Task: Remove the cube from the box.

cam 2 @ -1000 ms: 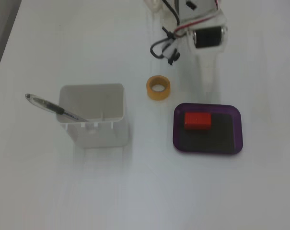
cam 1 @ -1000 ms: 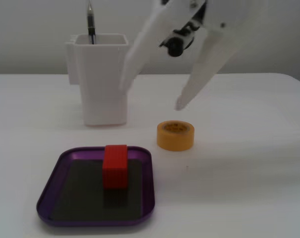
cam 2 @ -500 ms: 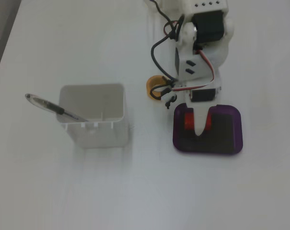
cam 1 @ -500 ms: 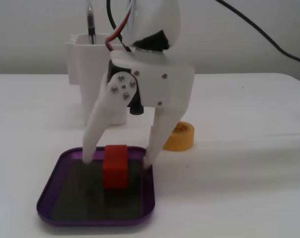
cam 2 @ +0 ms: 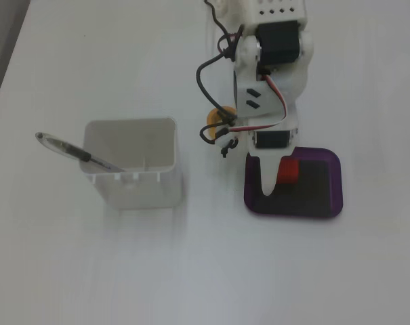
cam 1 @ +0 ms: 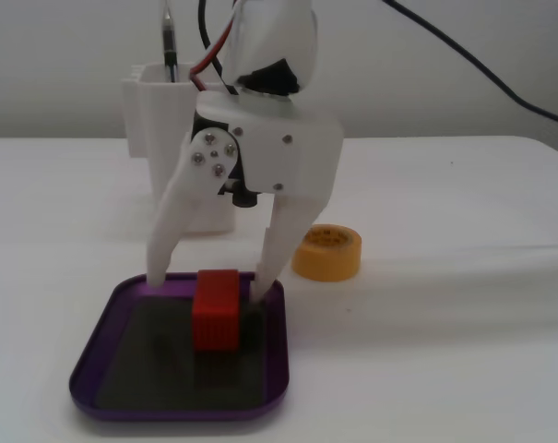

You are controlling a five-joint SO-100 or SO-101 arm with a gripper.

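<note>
**Straddling the cube inside the purple box**

Looking across your bench, largest first: white table point(cam 1: 463, 305), same surface from above point(cam 2: 69, 271).

Your arm point(cam 1: 269, 138) comes down from the top of the low fixed view; from above it enters at the top edge point(cam 2: 272, 40), red and black wires looped along it.

White square container point(cam 1: 154, 120) stands behind the arm in the low view. From above point(cam 2: 133, 179) it sits well to the left of the box, a pen point(cam 2: 72, 152) leaning out over its left wall.

Box point(cam 1: 103, 369): shallow purple tray, dark floor, nearest the low camera. From above point(cam 2: 330, 203) it lies right of the container, partly under the arm.

Your gripper point(cam 1: 205, 281) is partly open, one finger tip down at the box's far rim left of the cube, the other just right of the cube. You cannot tell from either view whether that right finger touches it. From above point(cam 2: 272, 177) the cube shows just right of the one visible finger.

Yellow tape roll point(cam 1: 326, 252) lies flat on the table behind the box's right corner; from above only an edge shows point(cam 2: 212, 117) beside the arm.

Cube point(cam 1: 215, 309): red, ribbed, upright on the box floor near the far edge point(cam 2: 288, 170).
</note>
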